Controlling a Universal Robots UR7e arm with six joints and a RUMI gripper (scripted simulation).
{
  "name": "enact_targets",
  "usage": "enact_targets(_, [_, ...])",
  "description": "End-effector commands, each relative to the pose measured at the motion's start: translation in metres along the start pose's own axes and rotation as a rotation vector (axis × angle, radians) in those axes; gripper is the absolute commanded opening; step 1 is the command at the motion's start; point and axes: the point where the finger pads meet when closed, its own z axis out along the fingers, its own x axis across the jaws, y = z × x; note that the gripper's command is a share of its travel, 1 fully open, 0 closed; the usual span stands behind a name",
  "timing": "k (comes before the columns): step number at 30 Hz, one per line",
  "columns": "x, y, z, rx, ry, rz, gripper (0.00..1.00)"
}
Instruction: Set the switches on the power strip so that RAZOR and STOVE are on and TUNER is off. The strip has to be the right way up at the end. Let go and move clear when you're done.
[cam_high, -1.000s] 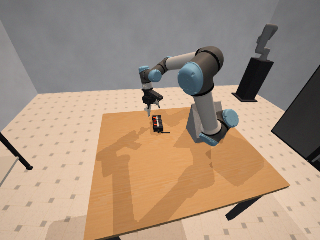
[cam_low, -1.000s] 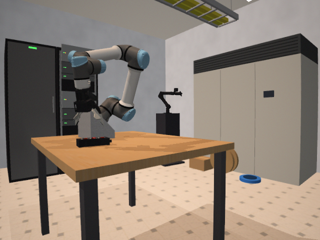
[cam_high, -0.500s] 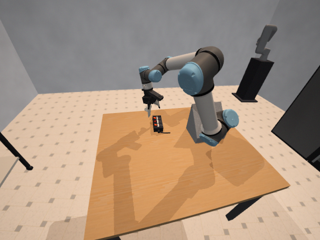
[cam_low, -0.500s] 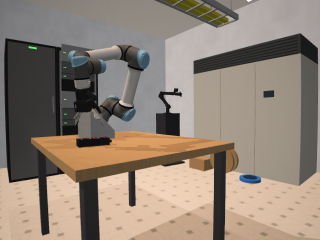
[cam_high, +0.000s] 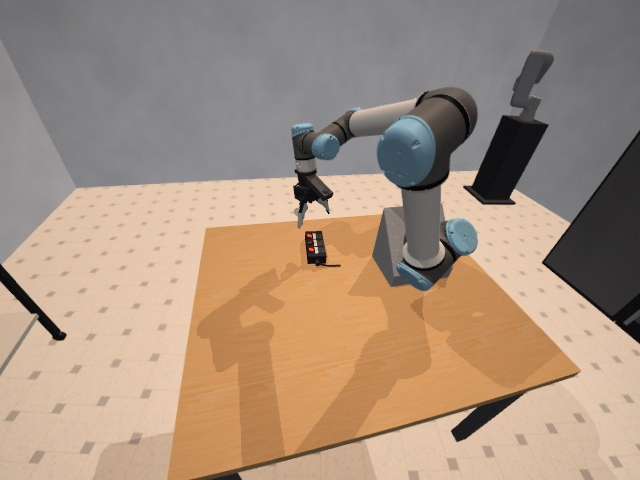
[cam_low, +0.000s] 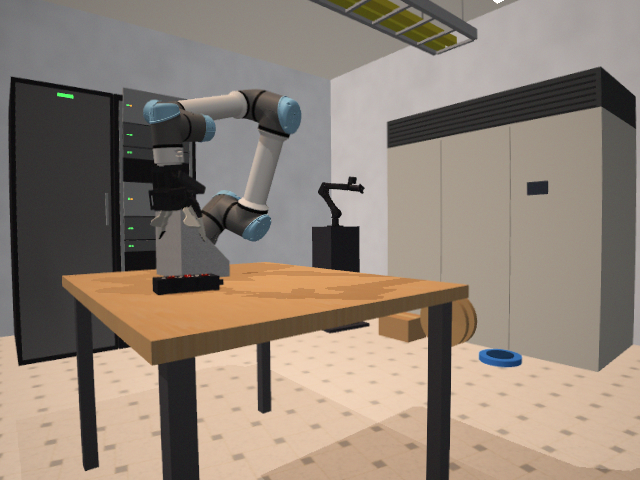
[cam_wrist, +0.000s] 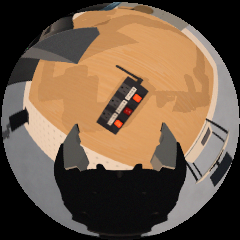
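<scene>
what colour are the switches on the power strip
Red-orange, three of them in a row on the black power strip; the middle one looks darker. The wrist view shows them best.

The counter (cam_high: 361, 361) is orange-brown wood grain on black legs, over a cream floor (cam_high: 103, 248) dotted with small grey diamonds. The power strip (cam_high: 314, 248) is black with red-orange switches (cam_wrist: 137, 98) and pale label patches, one switch a darker red than the other two. The arm (cam_high: 413, 144) is dark grey and silver with light blue joint caps, and its hand (cam_high: 312, 212) is black with pale grey fingers.
</scene>
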Motion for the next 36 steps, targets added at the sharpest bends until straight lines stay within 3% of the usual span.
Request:
enact_targets(1, [-0.006, -0.016, -0.014, -0.070, 0.020, 0.177, 1.00])
enact_targets(12, [-0.018, -0.042, -0.030, -0.160, 0.081, 0.484, 1.00])
enact_targets(36, [-0.018, -0.043, -0.030, -0.163, 0.084, 0.499, 1.00])
